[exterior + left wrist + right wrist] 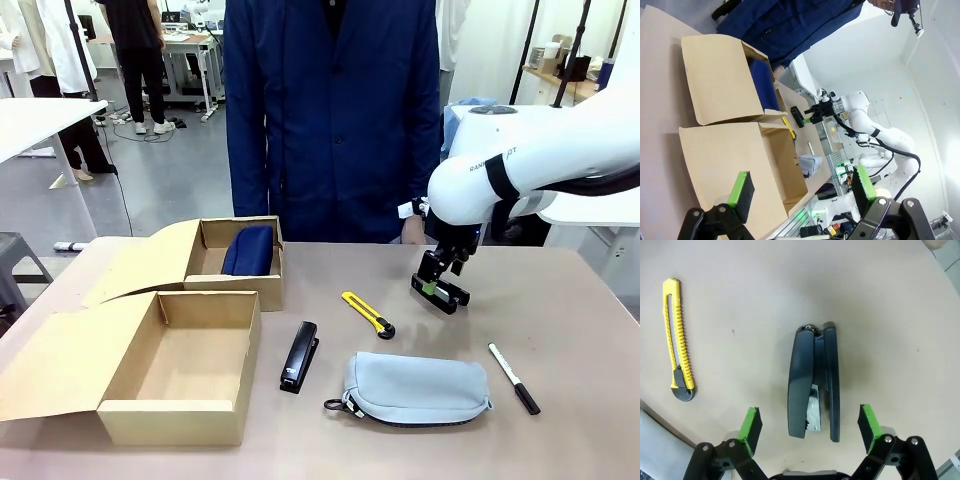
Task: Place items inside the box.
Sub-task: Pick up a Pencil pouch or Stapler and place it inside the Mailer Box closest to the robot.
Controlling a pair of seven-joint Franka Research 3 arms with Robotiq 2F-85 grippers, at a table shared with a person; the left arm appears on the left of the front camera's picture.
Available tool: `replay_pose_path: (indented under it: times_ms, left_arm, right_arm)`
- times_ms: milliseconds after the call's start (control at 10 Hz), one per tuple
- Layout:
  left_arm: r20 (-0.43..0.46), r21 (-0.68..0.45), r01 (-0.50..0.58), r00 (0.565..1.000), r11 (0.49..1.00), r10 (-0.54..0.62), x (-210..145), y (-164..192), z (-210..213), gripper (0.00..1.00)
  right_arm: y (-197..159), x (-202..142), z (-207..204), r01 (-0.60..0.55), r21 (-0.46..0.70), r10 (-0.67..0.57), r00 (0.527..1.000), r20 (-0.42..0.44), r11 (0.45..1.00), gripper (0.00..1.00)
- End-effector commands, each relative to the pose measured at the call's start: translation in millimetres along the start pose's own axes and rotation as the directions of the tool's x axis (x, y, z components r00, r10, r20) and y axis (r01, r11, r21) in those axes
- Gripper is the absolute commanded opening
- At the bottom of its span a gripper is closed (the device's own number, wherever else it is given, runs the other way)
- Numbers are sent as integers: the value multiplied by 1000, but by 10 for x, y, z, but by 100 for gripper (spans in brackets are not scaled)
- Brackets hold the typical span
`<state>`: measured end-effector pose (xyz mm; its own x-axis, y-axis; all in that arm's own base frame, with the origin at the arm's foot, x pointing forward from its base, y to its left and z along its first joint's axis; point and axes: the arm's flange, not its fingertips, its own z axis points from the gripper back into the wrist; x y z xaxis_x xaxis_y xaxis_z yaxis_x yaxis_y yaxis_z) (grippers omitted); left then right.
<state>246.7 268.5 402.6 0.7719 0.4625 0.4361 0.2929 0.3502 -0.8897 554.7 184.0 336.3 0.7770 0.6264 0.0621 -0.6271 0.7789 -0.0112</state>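
Front view: the box [175, 420] sits open at the near left of the desk [580, 330], its flap lid laid out to the left and its brown floor showing. To its right on the desk lie the stapler [299, 356], the utility knife [368, 313], the grey pouch [415, 388] and the marker pen [514, 378], all outside the box. The smaller box [240, 292] behind it holds a navy pouch [248, 250]. The right gripper [440, 288] hangs over the desk beyond the knife, spread and holding nothing, in front of a person [330, 120] in a blue coat.

Left wrist view: the left gripper [802, 192] has its green pads spread wide with nothing between them. Both boxes appear sideways past it.

Right wrist view: this gives close detail that is too small to see from the front. The stapler lies on its side with its metal strip showing. It is framed between the two pads, with bare desk on either side. The knife lies apart at picture left.
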Motion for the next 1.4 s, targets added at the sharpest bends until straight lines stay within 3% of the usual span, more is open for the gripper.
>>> replay_pose_path:
  times_ms: [0,200,400,500,600,700,900,1000,1100,1300]
  left_arm:
    - [18,-22,26,1000,999,-26,9,-13,-7,100]
    - [18,-22,26,1000,999,-26,9,-13,-7,100]
    - [18,-22,26,1000,999,-26,9,-13,-7,100]
    - [18,-22,26,1000,999,-26,9,-13,-7,100]
    - [18,-22,26,1000,999,-26,9,-13,-7,100]
    - [18,-22,26,1000,999,-26,9,-13,-7,100]
    - [18,-22,26,1000,999,-26,9,-13,-7,100]
    - [18,-22,26,1000,999,-26,9,-13,-7,100]
    - [18,-22,26,1000,999,-26,9,-13,-7,100]
    - [18,-22,26,1000,999,-26,9,-13,-7,100]
  right_arm:
    - [-24,-6,-53,2,-10,-2,1000,-3,1000,100]
    - [20,53,-272,-1,-7,0,998,-65,1000,100]
    - [43,75,-372,23,-13,-23,997,-68,1000,100]
    - [44,63,-334,34,-45,-36,999,-40,998,41]
    - [49,56,-314,24,-46,-26,999,-31,999,41]
    - [52,53,-311,27,-47,-28,999,-34,999,0]
    - [51,45,-317,24,-44,-25,999,-41,999,0]
    - [50,40,-315,25,-43,-27,999,-39,999,14]
    - [49,34,-299,34,-44,-35,999,-35,998,4]
    - [36,-67,-113,116,-29,-116,993,-11,993,0]
